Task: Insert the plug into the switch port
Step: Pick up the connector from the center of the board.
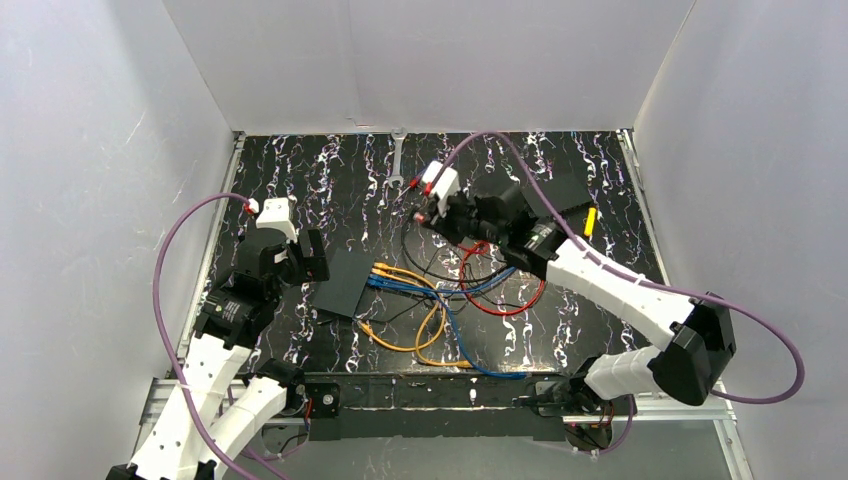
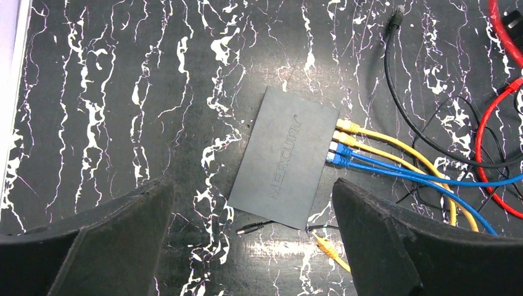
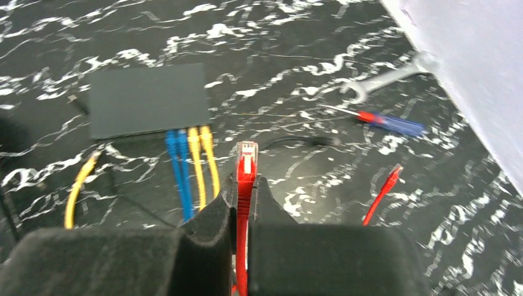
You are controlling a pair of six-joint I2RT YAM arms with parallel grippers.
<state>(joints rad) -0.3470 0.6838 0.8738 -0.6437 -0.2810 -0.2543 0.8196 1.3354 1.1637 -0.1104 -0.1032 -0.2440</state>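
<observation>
1. Top view: the switch (image 1: 345, 280) lay flat on the black, white-veined desk (image 1: 300, 170), left of centre. From there it was a plain matte-black slab with no legible writing. Yellow and blue cables (image 1: 392, 283) ran from its right edge into a tangle with red and black ones. The left tool (image 1: 305, 260) hung just beside the switch's left end, fingers apart and empty. The right tool (image 1: 437, 212) was well apart from the switch, towards the rear middle. Whether it was gripping anything could not be told from this view. A wrench (image 1: 398, 160) lay near the back wall.

2. Left wrist view: the switch sat askew on the desk, seen from above between the two fingers (image 2: 111, 240). These were spread wide with nothing in them. Its lid bore the word "MERCURY" in low-contrast letters running along its length. Two yellow and two blue cables were plugged side by side into its right edge. A loose yellow connector (image 2: 325, 246) and a black barrel jack (image 2: 247, 229) lay just beside its lower corner.

3. Right wrist view: the right tool was clamped tight on a red cable, just behind the plug (image 3: 247, 154). The plug was red with a clear tip and stuck out ahead of the fingers. The switch lay ahead and to the left, apart from the plug, its cabled edge facing the camera. The view was blurred and no writing could be read. A red-and-blue screwdriver (image 3: 395, 123) lay near the wrench on the right.
</observation>
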